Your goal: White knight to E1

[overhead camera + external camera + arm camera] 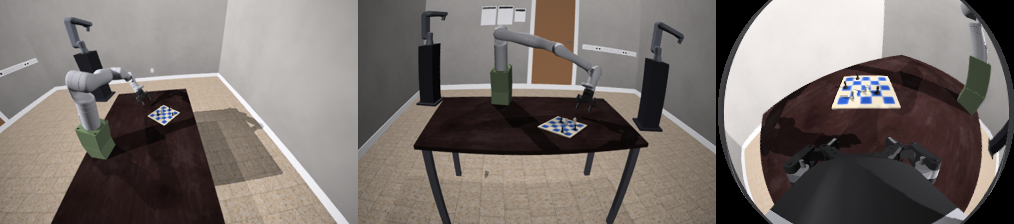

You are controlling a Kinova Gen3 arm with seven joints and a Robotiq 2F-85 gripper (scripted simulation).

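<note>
The blue-and-white chessboard [165, 122] [548, 126] [841, 102] lies on the dark table [142, 174] [484, 126] [922, 90], toward its far right side. A few small pieces stand upright on it. Pale pieces stand at the board's back [574, 120] [566, 121], and black pieces [563, 129] [575, 127] stand nearer the front. They are too small to tell which one is the white knight. My gripper [143, 100] [586, 107] [862, 143] is open and empty. It hangs above the table behind the board, a short way off it, tilted toward the board.
The arm's green pedestal [95, 140] [501, 83] stands on the table's back edge. Black stands with grey robot arms flank the table on the floor. The table's edges lie close beside the board on its right side.
</note>
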